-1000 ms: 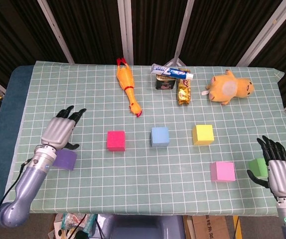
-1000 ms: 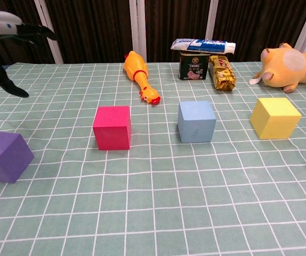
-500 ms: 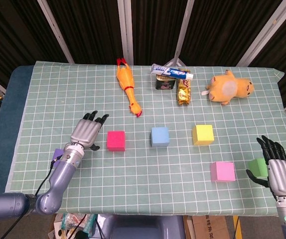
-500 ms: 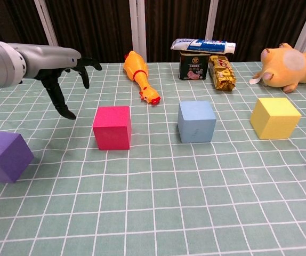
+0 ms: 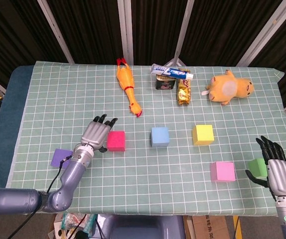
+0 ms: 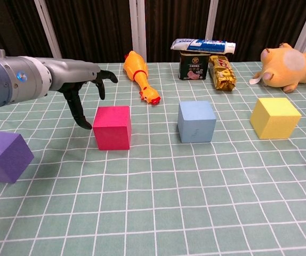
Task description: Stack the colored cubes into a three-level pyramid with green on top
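1. My left hand (image 5: pixel 96 134) hovers just left of the red cube (image 5: pixel 116 141), fingers spread and grasping nothing.
2. My right hand (image 5: pixel 277 167) sits released at the bench's (image 5: pixel 58 99) right edge, beside the green cube (image 5: pixel 257 166).
3. The red, blue cube (image 5: pixel 160 137) and yellow cube (image 5: pixel 203 134) form a spaced row.
4. The purple cube (image 5: pixel 62 158) lies near left; the pink cube (image 5: pixel 222 171) near right.

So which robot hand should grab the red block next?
The left hand, probably. Its open fingers sit right beside the red block, holding nothing. The right hand is far across the table by the green block.
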Available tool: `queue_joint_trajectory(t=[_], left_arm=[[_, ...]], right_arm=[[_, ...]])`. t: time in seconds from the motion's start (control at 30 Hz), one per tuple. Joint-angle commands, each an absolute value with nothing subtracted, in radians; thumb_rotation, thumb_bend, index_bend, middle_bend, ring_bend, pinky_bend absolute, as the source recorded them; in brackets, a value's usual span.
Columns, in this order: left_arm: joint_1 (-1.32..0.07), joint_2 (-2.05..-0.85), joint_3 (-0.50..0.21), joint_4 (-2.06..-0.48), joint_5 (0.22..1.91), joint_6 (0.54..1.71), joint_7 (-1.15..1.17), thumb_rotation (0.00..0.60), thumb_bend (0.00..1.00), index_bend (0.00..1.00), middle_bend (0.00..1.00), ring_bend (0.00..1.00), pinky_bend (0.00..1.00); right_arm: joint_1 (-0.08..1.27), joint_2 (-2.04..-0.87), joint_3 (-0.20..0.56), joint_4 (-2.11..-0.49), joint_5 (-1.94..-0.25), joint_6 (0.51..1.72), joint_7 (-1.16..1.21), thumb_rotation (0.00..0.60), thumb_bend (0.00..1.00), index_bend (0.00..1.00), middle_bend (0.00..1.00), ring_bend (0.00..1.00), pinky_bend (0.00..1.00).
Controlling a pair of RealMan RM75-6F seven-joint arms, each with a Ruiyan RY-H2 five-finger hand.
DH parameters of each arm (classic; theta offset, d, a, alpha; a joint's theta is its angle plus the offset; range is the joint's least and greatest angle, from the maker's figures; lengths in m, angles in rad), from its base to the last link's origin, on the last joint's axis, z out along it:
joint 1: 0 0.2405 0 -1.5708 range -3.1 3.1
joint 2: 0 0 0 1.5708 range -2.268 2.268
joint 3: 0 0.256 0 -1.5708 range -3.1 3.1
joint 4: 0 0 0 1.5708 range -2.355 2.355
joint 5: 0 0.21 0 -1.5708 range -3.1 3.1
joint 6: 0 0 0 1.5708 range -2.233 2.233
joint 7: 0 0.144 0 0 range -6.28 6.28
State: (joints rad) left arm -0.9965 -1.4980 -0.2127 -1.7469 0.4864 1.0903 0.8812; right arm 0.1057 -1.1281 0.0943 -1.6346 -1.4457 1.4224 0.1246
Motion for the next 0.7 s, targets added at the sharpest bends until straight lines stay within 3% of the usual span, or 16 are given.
queue_joint_trajectory(t=[0.03, 0.23, 0.43, 0.7], left_arm=[[-1.005, -1.512, -0.208, -1.732, 0.479, 1.087, 0.877, 0.6, 0.21, 0.0, 0.23, 0.03, 0.12], [-1.026, -1.54, -0.203, -1.699, 0.462, 1.077, 0.871, 0.6, 0.24, 0.0, 0.23, 0.04, 0.12], [-1.044, -1.565, -0.203, -1.679, 0.449, 1.074, 0.868, 0.6, 0.34, 0.0, 0.28, 0.04, 0.12], [-1.059, -1.574, -0.208, -1.673, 0.444, 1.089, 0.864, 0.6, 0.36, 0.02, 0.31, 0.04, 0.12]], right_arm=[[0.106, -1.129, 0.094, -1.634, -1.447, 1.423, 0.126, 0.6, 0.26, 0.0, 0.0, 0.0, 0.0], [0.106, -1.128, 0.093, -1.634, -1.448, 1.421, 0.133, 0.6, 0.26, 0.0, 0.0, 0.0, 0.0], [0.107, -1.127, 0.093, -1.635, -1.445, 1.418, 0.142, 0.6, 0.26, 0.0, 0.0, 0.0, 0.0], [0.105, -1.128, 0.097, -1.637, -1.442, 1.423, 0.155, 0.6, 0.26, 0.0, 0.0, 0.0, 0.0]])
